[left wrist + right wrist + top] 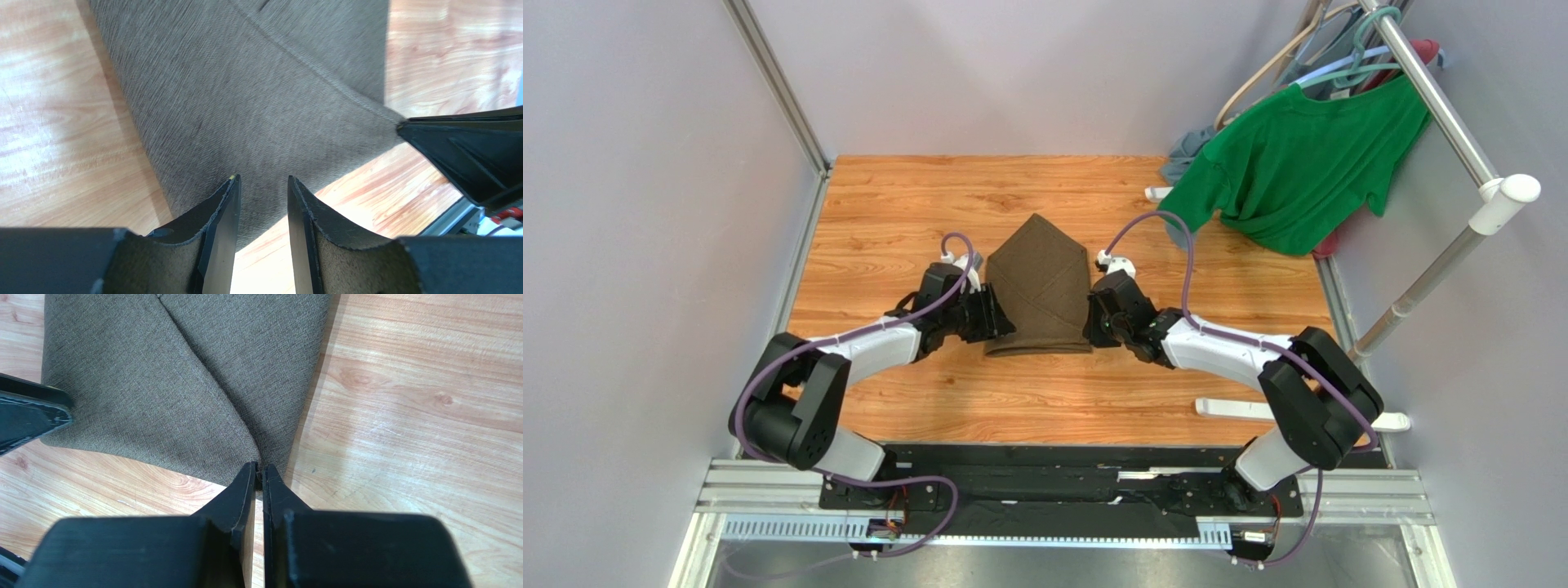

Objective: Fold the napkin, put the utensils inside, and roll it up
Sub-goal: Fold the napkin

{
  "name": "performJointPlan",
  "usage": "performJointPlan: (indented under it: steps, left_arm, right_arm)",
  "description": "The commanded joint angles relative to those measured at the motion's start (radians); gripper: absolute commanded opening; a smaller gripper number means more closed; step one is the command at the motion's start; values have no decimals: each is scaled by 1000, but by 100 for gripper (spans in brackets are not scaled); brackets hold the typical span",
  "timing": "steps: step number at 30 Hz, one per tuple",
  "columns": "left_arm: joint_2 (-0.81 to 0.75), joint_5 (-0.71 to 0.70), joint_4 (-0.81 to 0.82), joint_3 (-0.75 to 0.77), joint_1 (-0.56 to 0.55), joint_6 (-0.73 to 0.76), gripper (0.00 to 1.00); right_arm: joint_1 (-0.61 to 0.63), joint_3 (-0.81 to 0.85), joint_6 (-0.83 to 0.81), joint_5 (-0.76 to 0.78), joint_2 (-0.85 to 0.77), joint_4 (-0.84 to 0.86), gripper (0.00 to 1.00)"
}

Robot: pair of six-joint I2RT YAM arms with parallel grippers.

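Right pincer [258,470] nips the napkin [166,386], its apex pointing away

The napkin [1041,288] is laid at the middle of the table [891,208].
The left gripper [263,179] is set at its near left edge and the right gripper [259,468] at its near right corner. A T-shirt [1296,165] is hung far right.
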Motion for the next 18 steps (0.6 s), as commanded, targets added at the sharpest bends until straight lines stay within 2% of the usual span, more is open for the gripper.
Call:
performJointPlan:
  steps: [1,8,11,14,15,18]
  left_arm:
    - [27,-17,-2,-17,-7,-7,42]
    - [47,-35,-2,-26,-7,2,42]
    - [47,-35,0,-28,-7,10,42]
    - [54,-18,12,-28,-7,16,42]
    - [54,-17,18,-28,-7,17,42]
    - [55,-7,18,-24,-9,25,42]
  right_arm:
    - [14,-7,18,25,-12,-1,1]
    - [37,-20,41,41,-5,-18,1]
    - [40,-17,36,48,-21,-33,5]
    - [40,-4,23,47,-53,-51,20]
    - [40,-1,18,45,-59,-60,29]
    - [37,20,12,38,-76,-74,47]
